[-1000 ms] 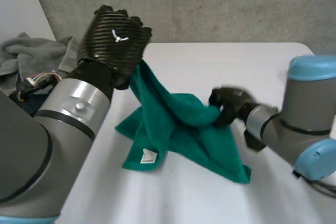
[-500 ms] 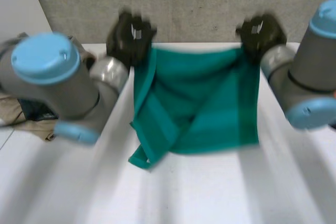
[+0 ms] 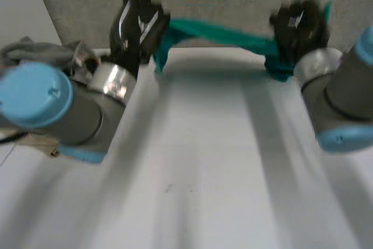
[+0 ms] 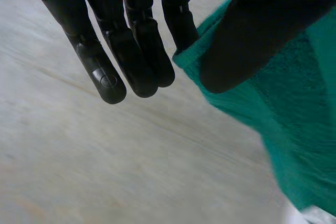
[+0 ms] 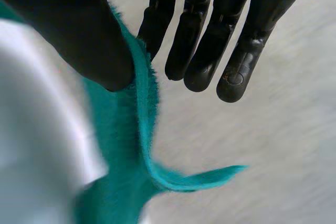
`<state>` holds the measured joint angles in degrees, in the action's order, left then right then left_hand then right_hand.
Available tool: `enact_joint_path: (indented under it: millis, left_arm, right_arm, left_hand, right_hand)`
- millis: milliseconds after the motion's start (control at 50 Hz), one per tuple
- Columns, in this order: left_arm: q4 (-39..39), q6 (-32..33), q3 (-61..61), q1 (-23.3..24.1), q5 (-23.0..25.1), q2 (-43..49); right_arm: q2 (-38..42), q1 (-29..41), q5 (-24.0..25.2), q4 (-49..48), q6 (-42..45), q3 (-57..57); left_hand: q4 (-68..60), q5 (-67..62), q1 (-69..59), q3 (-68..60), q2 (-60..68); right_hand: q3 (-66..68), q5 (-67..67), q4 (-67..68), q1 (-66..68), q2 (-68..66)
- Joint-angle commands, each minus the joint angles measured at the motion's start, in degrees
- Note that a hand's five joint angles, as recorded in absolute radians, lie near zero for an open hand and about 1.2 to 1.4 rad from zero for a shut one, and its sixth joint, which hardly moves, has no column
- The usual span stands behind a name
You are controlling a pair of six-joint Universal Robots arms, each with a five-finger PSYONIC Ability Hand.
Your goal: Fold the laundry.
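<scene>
Currently one green towel (image 3: 221, 34) is in play, and two hands hold it. It is stretched as a narrow band over the far edge of the bench (image 3: 204, 161), one end in each hand. A short length hangs down below each grip.

1. Left hand (image 3: 135, 24): raised at the far left corner of the bench and holding the left end of the towel. In the left wrist view the left thumb (image 4: 247, 40) presses the towel's edge against the nearest of the fingers (image 4: 137, 51). The other fingers are straight and carry nothing. State: gripping the towel by a pinch.

2. Right hand (image 3: 297, 24): raised toward the far right corner and holding the right end of the towel. In the right wrist view the right thumb (image 5: 79, 30) clamps the towel's edge against the adjacent finger, and the remaining fingers are extended and free. One loose flap of towel trails out beyond the fingertips. State: gripping the towel by a pinch.

One heap of grey cloth (image 3: 35, 53) lies off the left edge of the bench, beside the left arm and well apart from the towel.
</scene>
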<state>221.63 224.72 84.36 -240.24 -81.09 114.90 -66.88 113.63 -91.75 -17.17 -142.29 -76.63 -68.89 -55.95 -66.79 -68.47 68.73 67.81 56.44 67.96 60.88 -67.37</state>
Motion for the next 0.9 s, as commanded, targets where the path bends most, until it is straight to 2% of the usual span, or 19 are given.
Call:
enact_joint_path:
  millis: [20, 120, 180, 200, 240, 300, 400, 480, 560, 580, 640, 680, 780, 800, 820, 860, 880, 900]
  left_arm:
    - [-0.32, 2.56, 14.84, -1.99, 3.3, 4.8]
    - [-0.41, 7.56, 20.22, -1.99, 5.06, 5.78]
    - [-0.84, 9.68, 21.2, -2.08, 5.59, 4.99]
    - [-1.54, 10.99, 21.72, -2.16, 5.68, 3.68]
    - [-2.86, 11.97, 22.34, -2.34, 5.77, 1.31]
    - [-5.06, 11.89, 22.95, -2.69, 5.59, -2.91]
    - [-8.48, 9.96, 23.83, -4.01, 5.51, -9.94]
    - [-12.17, 4.25, 24.1, -5.24, 5.51, -15.04]
    - [-16.57, -6.64, 23.48, -5.33, 5.51, -17.86]
    - [-18.23, -11.62, 23.05, -5.33, 5.51, -18.47]
    - [-20.35, -18.6, 22.25, -5.24, 5.68, -18.83]
    - [-22.02, -23.79, 21.29, -5.33, 5.68, -18.92]
    - [-25.01, -26.88, 19.53, -6.64, 5.42, -18.83]
    - [-25.62, -26.79, 19.35, -7.17, 5.42, -18.83]
    - [-26.85, -26.44, 19.18, -8.31, 5.5, -18.83]
    - [-28.08, -26.0, 19.0, -9.45, 5.59, -18.83]
    - [-29.05, -25.3, 18.91, -10.33, 5.77, -18.74]
    - [-29.75, -24.77, 18.82, -10.77, 5.86, -18.66]
  right_arm:
    - [5.18, 3.7, -0.36, 8.47, -0.18, -10.37]
    - [5.71, 4.41, 0.08, 8.47, -0.97, -13.36]
    - [5.54, 5.02, 0.08, 8.47, -1.23, -14.07]
    - [5.45, 5.2, 0.08, 8.47, -1.32, -14.16]
    - [5.36, 5.46, 0.08, 8.47, -1.41, -14.42]
    - [5.27, 5.55, 0.08, 8.47, -2.2, -14.86]
    - [5.27, 5.11, 0.52, 8.65, -6.15, -15.39]
    - [4.75, 5.11, 0.78, 8.91, -8.35, -16.09]
    - [3.08, 5.29, 0.69, 9.0, -8.79, -16.53]
    - [2.82, 5.29, 0.69, 9.0, -8.79, -16.53]
    - [2.02, 5.38, 0.78, 9.0, -8.88, -16.71]
    - [1.76, 5.38, 0.78, 9.0, -8.97, -16.8]
    - [1.49, 5.29, 0.78, 9.0, -8.97, -16.97]
    - [1.49, 5.2, 0.78, 9.0, -8.88, -16.97]
    - [1.49, 5.11, 0.78, 9.0, -8.88, -16.97]
    - [1.49, 5.11, 0.78, 9.0, -8.88, -16.97]
    - [1.49, 5.11, 0.78, 9.0, -8.88, -16.97]
    - [1.49, 5.11, 0.87, 9.0, -8.88, -16.97]
  left_hand:
    - [-11.11, -14.05, -13.21, -11.53, 11.27]
    - [-10.63, -13.58, -12.73, -11.06, 10.8]
    - [9.82, 6.88, 7.73, 9.4, -9.66]
    - [23.88, 20.94, 21.79, 23.46, -23.72]
    - [32.9, 29.95, 30.8, 32.47, -32.73]
    - [42.84, 39.9, 40.75, 42.42, -42.68]
    - [45.72, 42.78, 43.63, 45.3, -45.56]
    - [46.39, 43.45, 44.3, 45.97, -46.23]
    - [49.93, 46.98, 47.83, 49.5, -49.76]
    - [50.26, 47.32, 48.17, 49.84, -50.1]
    - [52.45, 49.5, 50.35, 52.02, -52.28]
    - [52.62, 49.67, 50.52, 52.2, -52.46]
    - [47.6, 44.66, 45.51, 47.18, -47.44]
    - [42.25, 39.3, 40.15, 41.82, -42.08]
    - [30.87, 27.92, 28.77, 30.44, -30.7]
    - [19.54, 16.6, 17.45, 19.12, -19.38]
    - [5.66, 2.72, 3.57, 5.24, -5.5]
    - [0.86, -2.09, -1.24, 0.43, -0.7]
  right_hand:
    - [12.19, 13.56, 12.04, 19.12, -12.63]
    - [12.19, 13.56, 12.04, 19.12, -12.63]
    - [12.19, 13.56, 12.04, 19.12, -12.63]
    - [12.19, 13.56, 12.04, 19.12, -12.63]
    - [12.19, 13.56, 12.04, 19.12, -12.63]
    - [12.19, 13.56, 12.04, 19.12, -12.63]
    - [12.19, 13.56, 12.04, 19.12, -12.63]
    - [12.19, 13.56, 12.04, 19.12, -12.63]
    - [12.19, 13.56, 12.04, 19.12, -12.63]
    - [12.19, 13.56, 12.04, 19.12, -12.63]
    - [12.19, 13.56, 12.04, 19.12, -12.63]
    - [12.19, 13.56, 12.04, 19.12, -12.63]
    - [12.19, 13.56, 12.04, 19.12, -12.63]
    - [12.19, 13.56, 12.04, 19.12, -12.63]
    - [12.19, 13.56, 12.04, 19.12, -12.63]
    - [12.19, 13.56, 12.04, 19.12, -12.63]
    - [12.19, 13.56, 12.04, 19.12, -12.63]
    - [12.19, 13.56, 12.04, 19.12, -12.63]
